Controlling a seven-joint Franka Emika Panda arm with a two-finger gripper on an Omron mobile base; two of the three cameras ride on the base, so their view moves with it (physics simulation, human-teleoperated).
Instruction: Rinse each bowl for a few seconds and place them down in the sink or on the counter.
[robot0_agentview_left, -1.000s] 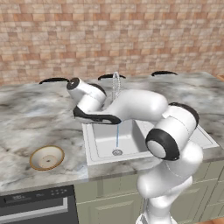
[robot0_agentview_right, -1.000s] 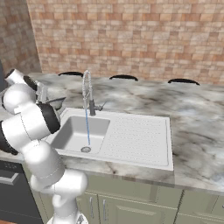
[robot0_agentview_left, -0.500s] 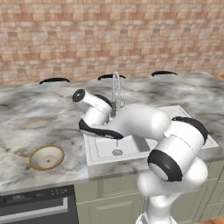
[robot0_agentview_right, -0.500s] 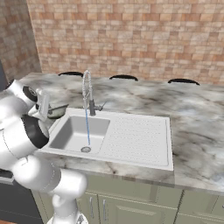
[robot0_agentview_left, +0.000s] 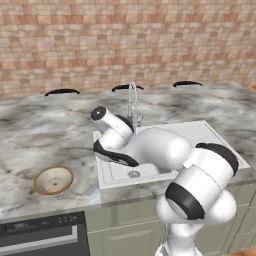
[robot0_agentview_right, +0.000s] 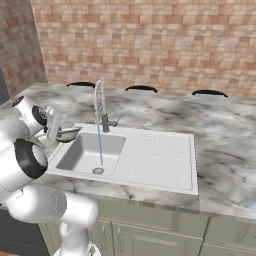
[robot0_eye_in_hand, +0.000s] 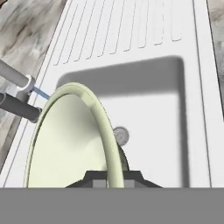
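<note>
Brick-backed marble desk (robot0_agentview_left: 45, 135), faucet (robot0_agentview_right: 100, 107) running, and the arm has swung in: the gripper (robot0_eye_in_hand: 113, 171), clamped on the pale green bowl (robot0_eye_in_hand: 65, 140), now carries it over the sink (robot0_eye_in_hand: 175, 109) toward the stream (tan bowl (robot0_agentview_left: 53, 180) waits on the desk).

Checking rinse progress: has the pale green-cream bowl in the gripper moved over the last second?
Yes. The pale green-cream bowl, clamped in the gripper, has travelled from the counter's left side toward the white sink basin and chrome faucet.
</note>
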